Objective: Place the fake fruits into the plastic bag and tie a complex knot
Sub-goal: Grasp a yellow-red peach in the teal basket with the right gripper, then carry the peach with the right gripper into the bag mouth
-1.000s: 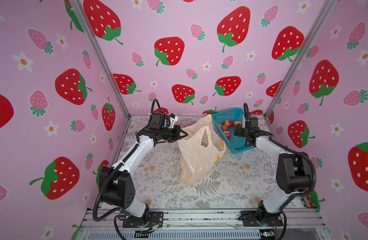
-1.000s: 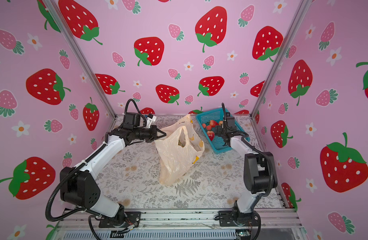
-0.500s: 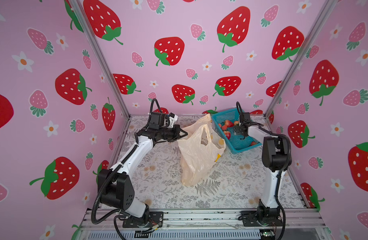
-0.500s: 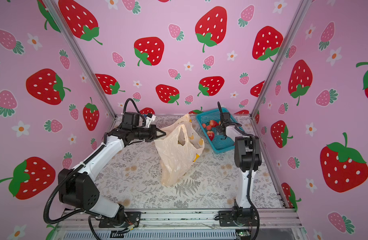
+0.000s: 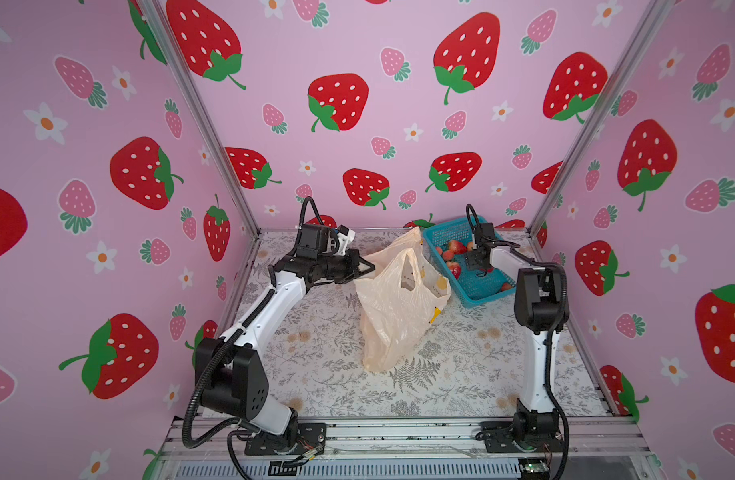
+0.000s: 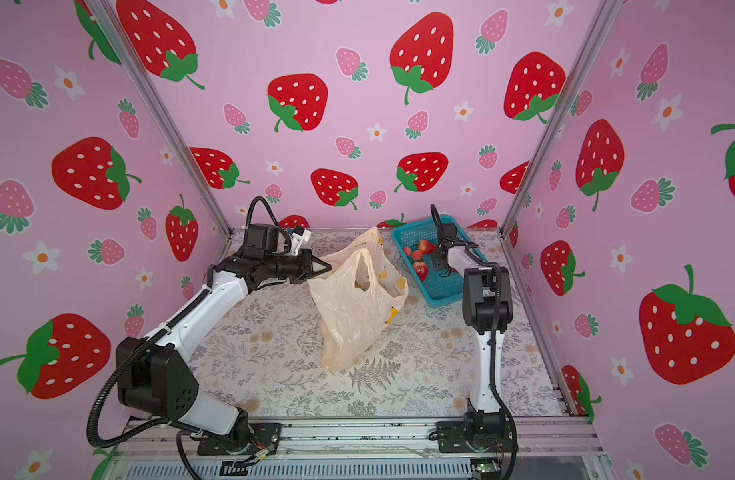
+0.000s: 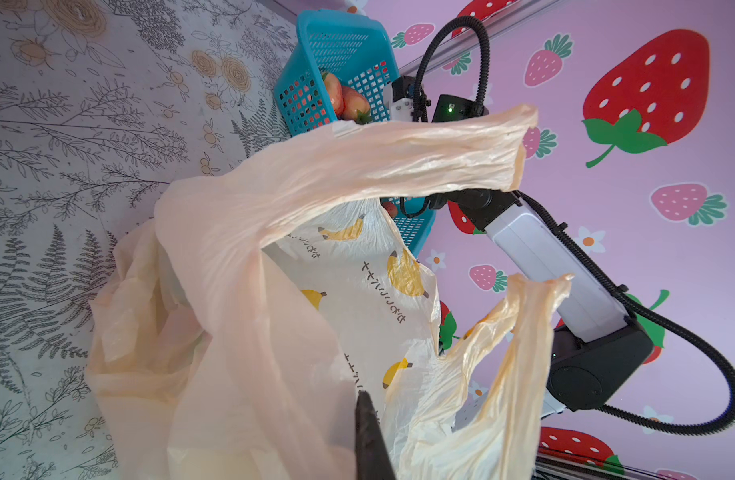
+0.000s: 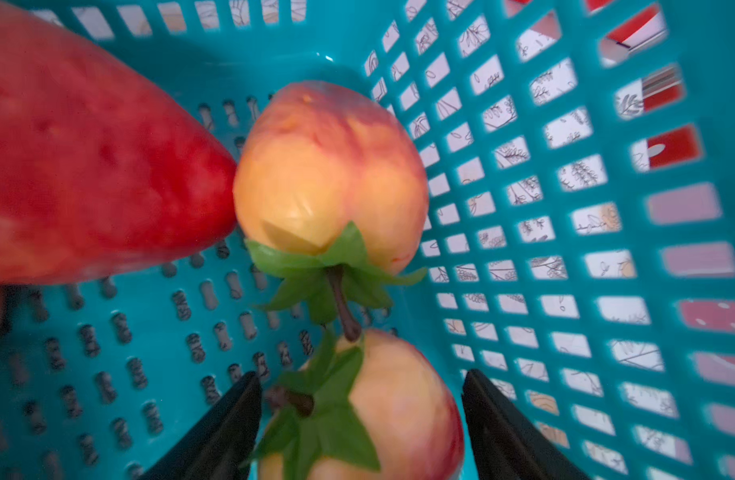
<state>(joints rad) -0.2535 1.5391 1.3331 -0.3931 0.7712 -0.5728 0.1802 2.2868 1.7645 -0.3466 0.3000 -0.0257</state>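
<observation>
My right hand straddles a strawberry in the basket, jaws apart, nothing held. I should grip its body, not the leaves. My left hand pinches the bag.

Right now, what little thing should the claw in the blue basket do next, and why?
Probably squeeze shut. The right claw sits low in the basket with its open jaws on either side of a pale strawberry, not yet gripping it. The left claw holds the plastic bag by its edge, so the bag looks ready for fruit.
</observation>
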